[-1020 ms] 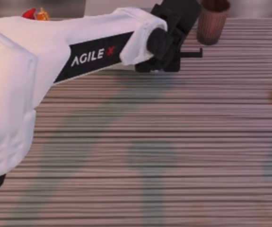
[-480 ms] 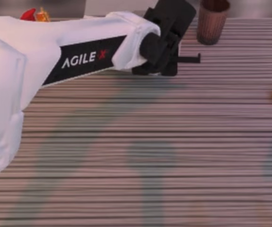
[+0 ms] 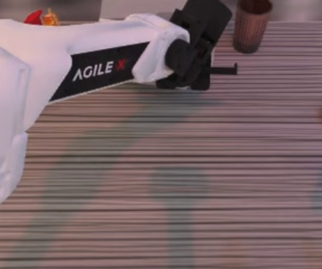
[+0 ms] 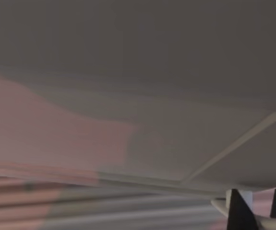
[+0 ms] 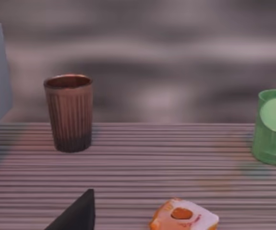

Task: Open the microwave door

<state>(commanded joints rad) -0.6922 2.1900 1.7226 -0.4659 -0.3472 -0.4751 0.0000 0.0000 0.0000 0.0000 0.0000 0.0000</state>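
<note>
**Reaching for the microwave door**

Your left gripper [image 3: 228,68] sits at top centre of the top view, against the microwave [image 3: 133,8] at the frame's top edge. Finger state: can't tell. Door [image 4: 142,67] fills the left wrist view. Next: likely hook its edge, then swing outward.

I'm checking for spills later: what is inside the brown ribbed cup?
In the right wrist view the brown ribbed cup stands upright on the table; only its dark rim shows. In the top view its mouth looks dark, with no contents discernible. Its bottom is hidden.

ribbed brown cup [image 3: 252,25], striped matt table [image 3: 205,168]
</note>
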